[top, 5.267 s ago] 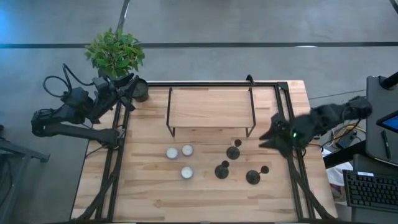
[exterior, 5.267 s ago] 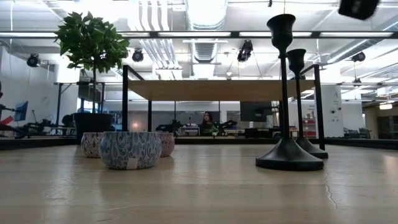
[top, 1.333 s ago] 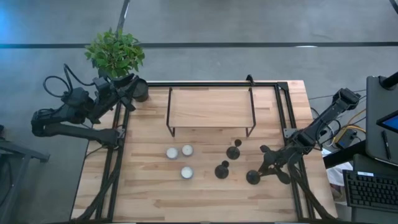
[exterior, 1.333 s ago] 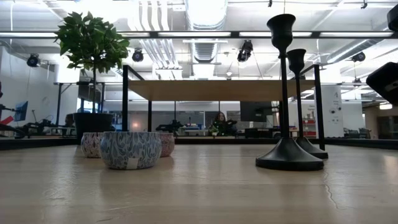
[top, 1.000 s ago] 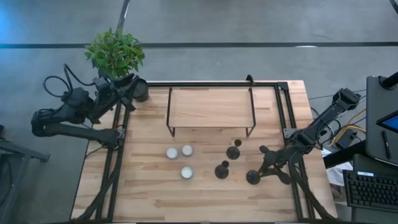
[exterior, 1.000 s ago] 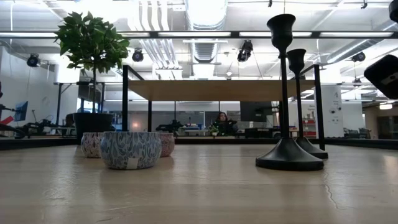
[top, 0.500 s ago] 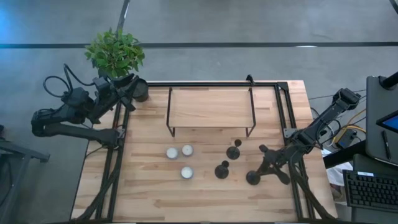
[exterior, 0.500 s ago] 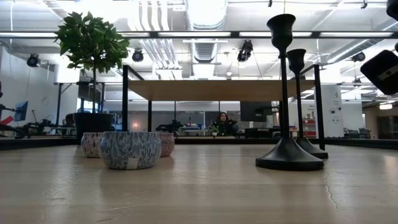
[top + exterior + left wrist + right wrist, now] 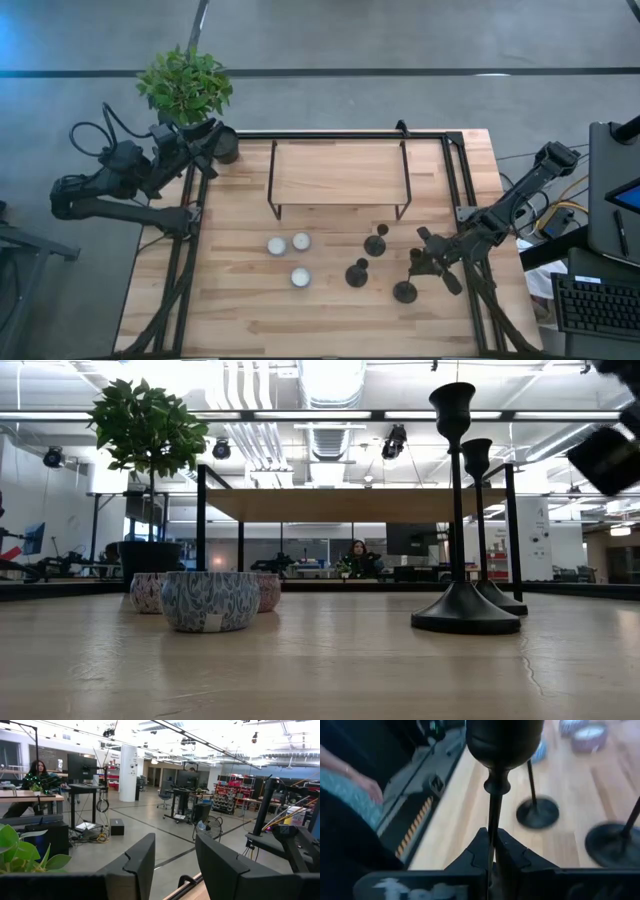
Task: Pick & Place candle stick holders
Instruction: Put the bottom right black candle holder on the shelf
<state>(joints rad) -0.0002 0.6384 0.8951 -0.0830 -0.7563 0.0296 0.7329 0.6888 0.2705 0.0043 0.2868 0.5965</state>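
Three black candle stick holders stand at the table's right centre: one [image 9: 374, 243], one [image 9: 357, 273], and the rightmost, whose disc base [image 9: 404, 291] shows beside my right gripper [image 9: 418, 264]. That gripper is shut on the rightmost holder's thin stem, with its cup [image 9: 504, 740] above the fingers. The other two rest on their disc bases [image 9: 537, 812] [image 9: 612, 842]. My left gripper [image 9: 175, 845] waits open at the table's far left corner [image 9: 215, 140], beside the plant pot, with nothing between its fingers. My right gripper pinches the holder's thin stem [image 9: 490, 832] between its two fingers, a little below the cup. The fingers come from the table's right side, slanting down, and lie across the stem. The holder leans toward the table's far side. I cannot tell whether its base has left the table.
Three white tealights [image 9: 276, 245] [image 9: 301, 241] [image 9: 300, 277] lie left of the holders. A wooden shelf on black legs [image 9: 340, 175] stands at the far centre. A potted plant [image 9: 185, 85] sits at the far left corner. A black frame [image 9: 455, 180] borders the table.
My right gripper has shut on the stem of the rightmost holder and has shifted a little toward the table's near edge. The other holders and the tealights have kept their places.
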